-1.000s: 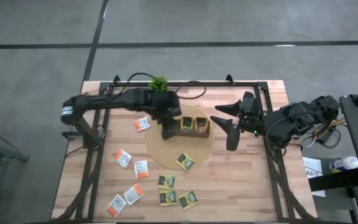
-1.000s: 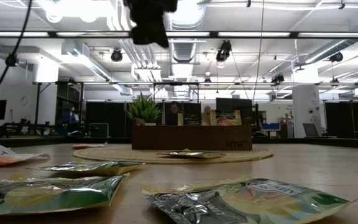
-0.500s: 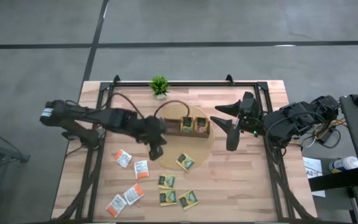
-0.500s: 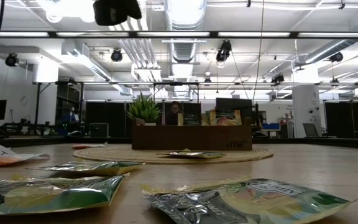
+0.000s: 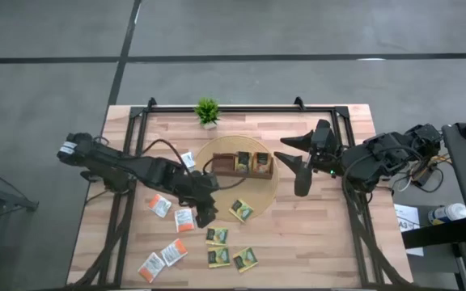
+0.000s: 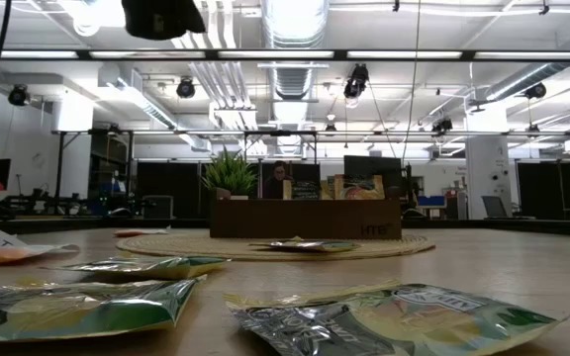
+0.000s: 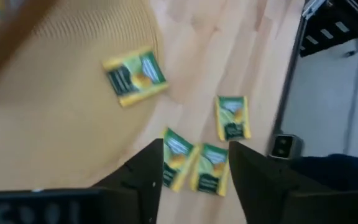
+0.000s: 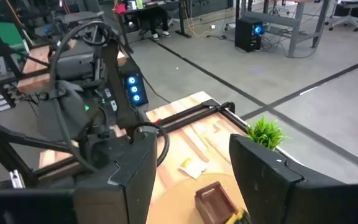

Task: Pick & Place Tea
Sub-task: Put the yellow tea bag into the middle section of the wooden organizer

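Tea sachets lie flat on the wooden table. White-and-orange ones (image 5: 159, 204) are at the left, and green-and-yellow ones (image 5: 218, 257) lie near the front edge. One green sachet (image 5: 242, 210) rests on the round woven mat (image 5: 261, 190). Two more stand in the brown tray (image 5: 225, 165). My left gripper (image 5: 205, 214) hangs open at the mat's near-left edge, above two green sachets (image 7: 178, 158), touching nothing. My right gripper (image 5: 298, 166) waits open in the air to the right of the tray.
A small potted plant (image 5: 207, 111) stands at the far edge. A black metal frame (image 5: 128, 202) runs along the table's left, right and far sides. One white-and-orange sachet (image 5: 188, 160) lies just left of the mat.
My left gripper has left the tray's left end. It has swung toward the table's near edge and a little to the left, sinking slightly and rolling at the wrist. It now hangs over the green sachets by the mat's edge. The sachets have not moved.
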